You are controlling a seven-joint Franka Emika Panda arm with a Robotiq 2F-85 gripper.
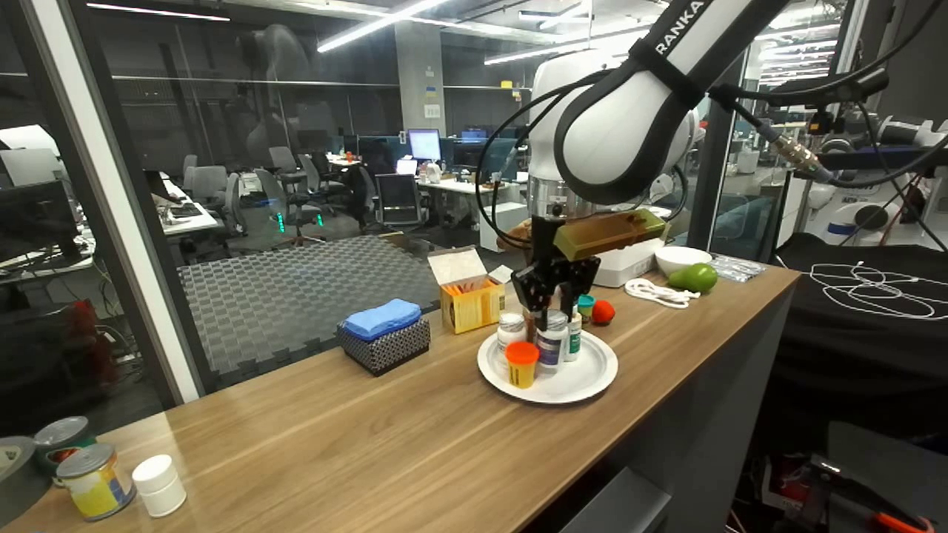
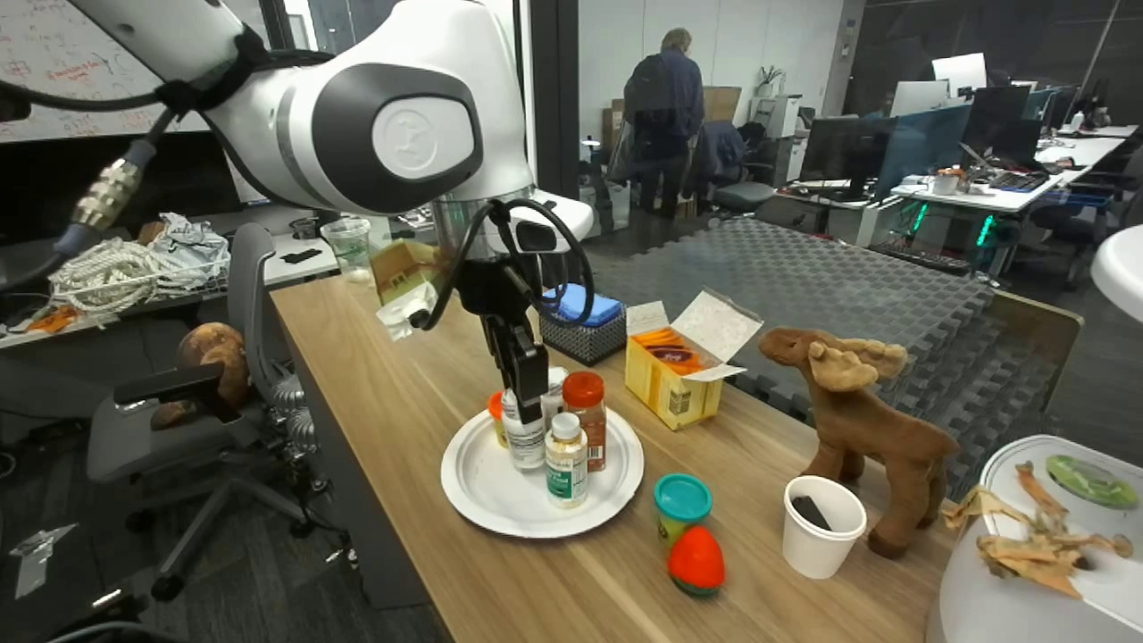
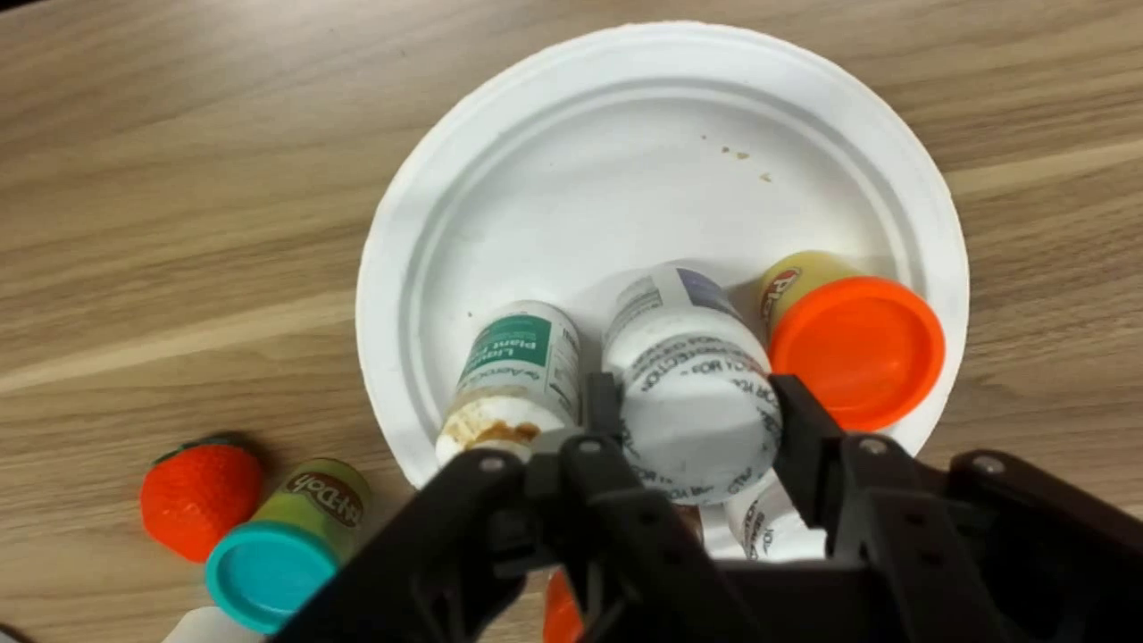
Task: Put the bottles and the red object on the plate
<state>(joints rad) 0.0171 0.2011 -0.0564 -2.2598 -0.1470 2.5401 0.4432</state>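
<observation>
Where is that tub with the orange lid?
In the wrist view, the orange-lidded tub sits on the plate, near its right edge, beside the purple-labelled bottle.

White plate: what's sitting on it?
An orange-lidded tub, a red-capped jar, a green-labelled bottle, another white bottle and some brown specks. The tool grips a purple-labelled bottle; whether its base touches is unclear. The plate beneath them is only partly hidden.

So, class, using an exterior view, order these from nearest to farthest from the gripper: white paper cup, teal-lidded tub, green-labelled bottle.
In an exterior view, from the gripper:
1. Green-labelled bottle: on the plate.
2. Teal-lidded tub: off the plate, picture's right.
3. White paper cup: farther right, beyond the tub.
</observation>
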